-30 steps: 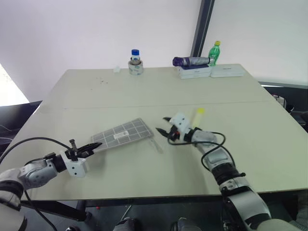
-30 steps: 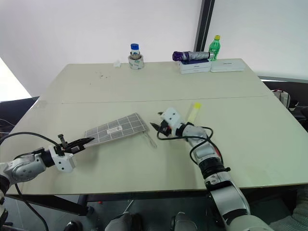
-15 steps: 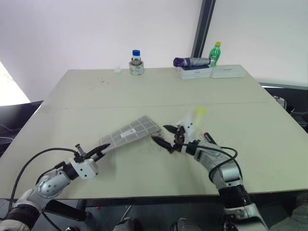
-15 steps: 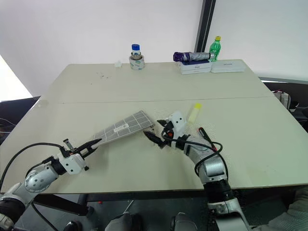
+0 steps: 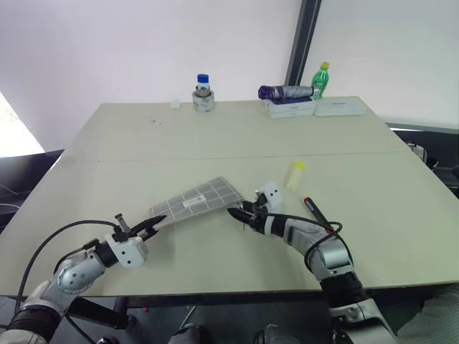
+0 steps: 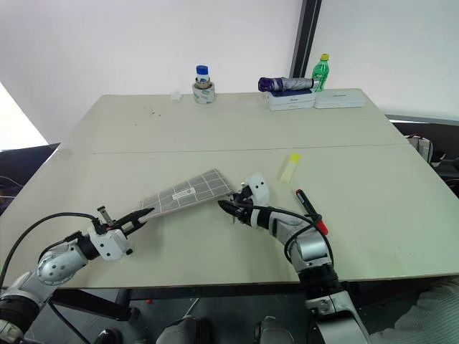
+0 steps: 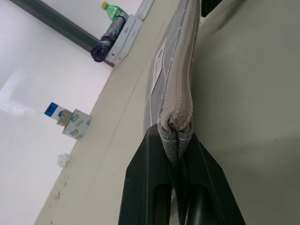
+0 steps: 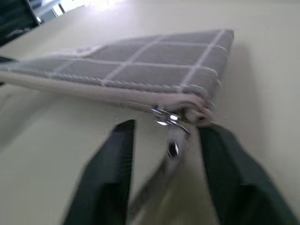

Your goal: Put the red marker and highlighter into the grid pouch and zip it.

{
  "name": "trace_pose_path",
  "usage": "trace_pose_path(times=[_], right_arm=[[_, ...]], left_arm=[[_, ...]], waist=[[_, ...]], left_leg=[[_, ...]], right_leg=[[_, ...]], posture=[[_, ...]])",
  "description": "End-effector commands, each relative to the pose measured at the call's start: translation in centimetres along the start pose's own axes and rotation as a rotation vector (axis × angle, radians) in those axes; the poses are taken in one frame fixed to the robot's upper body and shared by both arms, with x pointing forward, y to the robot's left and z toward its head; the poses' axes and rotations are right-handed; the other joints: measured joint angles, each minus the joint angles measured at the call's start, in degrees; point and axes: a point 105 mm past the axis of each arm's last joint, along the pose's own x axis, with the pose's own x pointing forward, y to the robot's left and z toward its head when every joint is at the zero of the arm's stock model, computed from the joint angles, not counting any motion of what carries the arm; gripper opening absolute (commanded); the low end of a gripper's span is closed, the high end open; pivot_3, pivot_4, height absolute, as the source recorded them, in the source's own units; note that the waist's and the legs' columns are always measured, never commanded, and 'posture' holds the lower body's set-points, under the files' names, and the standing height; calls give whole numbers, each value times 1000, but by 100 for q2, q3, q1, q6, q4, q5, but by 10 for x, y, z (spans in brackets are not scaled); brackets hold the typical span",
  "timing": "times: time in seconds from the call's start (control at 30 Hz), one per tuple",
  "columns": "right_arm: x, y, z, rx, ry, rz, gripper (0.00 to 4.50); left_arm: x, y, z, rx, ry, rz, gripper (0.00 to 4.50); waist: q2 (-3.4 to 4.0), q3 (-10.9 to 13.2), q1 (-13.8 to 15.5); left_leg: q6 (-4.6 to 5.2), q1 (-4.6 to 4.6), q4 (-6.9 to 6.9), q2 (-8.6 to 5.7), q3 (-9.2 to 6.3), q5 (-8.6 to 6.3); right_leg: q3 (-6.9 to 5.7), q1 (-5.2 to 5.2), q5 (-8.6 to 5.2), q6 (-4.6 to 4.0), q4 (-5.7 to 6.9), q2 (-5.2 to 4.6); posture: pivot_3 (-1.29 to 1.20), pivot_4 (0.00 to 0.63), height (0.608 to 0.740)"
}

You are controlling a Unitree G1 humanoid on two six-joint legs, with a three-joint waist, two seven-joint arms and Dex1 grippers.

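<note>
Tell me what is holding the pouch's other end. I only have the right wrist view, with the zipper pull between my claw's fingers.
Observer: The left claw is shut on the opposite end of the grid pouch, pinching its seam.
Operator: Where is the red marker?
Observer: The red marker lies on the table to the right of the right arm, outside the pouch.
Operator: And the highlighter?
Observer: The highlighter lies on the table beyond the right claw, also outside the pouch.
</note>
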Motion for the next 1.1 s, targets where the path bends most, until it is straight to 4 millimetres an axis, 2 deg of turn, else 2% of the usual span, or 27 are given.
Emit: trace_pose_path(times=[0.03,0.1,0.23,0.43,0.53,0.7,0.8,1.1], right_arm=[[-3,10,6,-13,-19,41,42],[-3,13,10,-33,-26,49,42],[3,13,30,-230,-31,8,42],[18,17,45,-411,-15,-33,42],[26,32,45,-523,-5,17,42],[39,61,43,-612,-26,120,42],[44,84,39,-721,-38,251,42],[47,107,44,-927,-85,429,42]], left_arm=[[-2,5,2,12,-2,27,0],[-2,5,2,9,-2,30,0],[5,4,4,13,2,41,0],[32,-2,18,-6,-3,70,0],[43,3,22,-20,22,123,0],[51,3,25,-14,52,133,0],[54,6,22,-24,78,152,0],[71,12,28,-29,73,166,0]], waist=[[-1,-1,-5],[-2,-1,-7],[-2,-1,-3],[-3,-1,13],[-3,-1,8],[-5,0,-14],[-5,0,-12],[-16,1,9]], left_leg=[[0,0,-1,0,0,0],[0,1,-2,1,-4,0],[0,0,-2,0,-3,0],[0,-2,0,-1,-3,0],[-1,-2,1,-1,-1,1],[-8,-2,-1,2,-1,5],[-8,-2,-2,2,0,5],[-6,-3,6,2,-2,4]], right_leg=[[0,-1,0,0,0,0],[-1,0,0,0,0,1],[-1,-1,0,0,0,0],[-2,0,0,0,0,0],[-2,0,0,1,0,1],[-2,-2,0,1,0,6],[-2,-3,0,1,0,7],[-3,2,0,1,0,4]], posture=[[0,150,740],[0,150,740],[0,150,740],[0,150,740],[0,150,740],[0,150,740],[0,150,740],[0,150,740]])
